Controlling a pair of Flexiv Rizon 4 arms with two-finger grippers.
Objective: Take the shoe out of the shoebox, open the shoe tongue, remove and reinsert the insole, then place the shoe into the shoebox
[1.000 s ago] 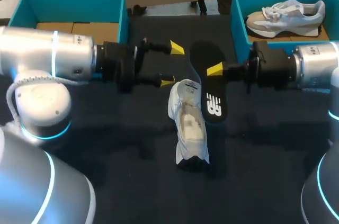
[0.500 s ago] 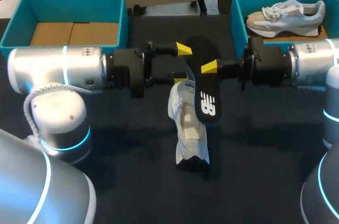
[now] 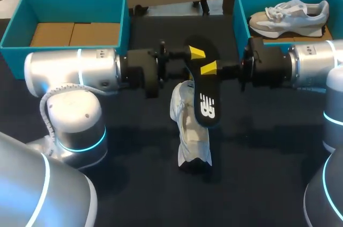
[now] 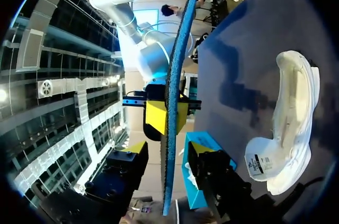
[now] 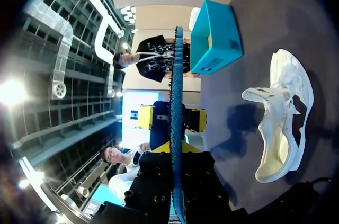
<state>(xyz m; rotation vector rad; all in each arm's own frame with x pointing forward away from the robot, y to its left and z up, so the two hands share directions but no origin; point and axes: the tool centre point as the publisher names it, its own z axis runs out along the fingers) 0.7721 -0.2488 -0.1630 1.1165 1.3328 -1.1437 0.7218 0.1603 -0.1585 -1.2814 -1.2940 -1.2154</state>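
Observation:
The black insole [image 3: 204, 90] with a white logo is held flat above the table, and my right gripper [image 3: 210, 69] is shut on its far part. My left gripper [image 3: 192, 65] comes in from the other side with its fingers straddling the same end. In the left wrist view the insole [image 4: 170, 128] runs edge-on between my left gripper's [image 4: 165, 150] yellow tips, with a gap still showing on both sides. The white shoe [image 3: 191, 127] stands upright on the dark table under the insole, its opening towards the insole. It also shows as the shoe [image 5: 280, 123] in the right wrist view.
An open teal shoebox [image 3: 19, 9] with a cardboard floor stands at the back left. A second teal box [image 3: 241, 17] at the back right holds another pale sneaker [image 3: 289, 15]. Dark table surface [image 3: 134, 173] lies free in front of the shoe.
My left arm has moved right until its fingers straddle the insole, and they have narrowed from wide open. The right gripper has carried the insole a little to the left.

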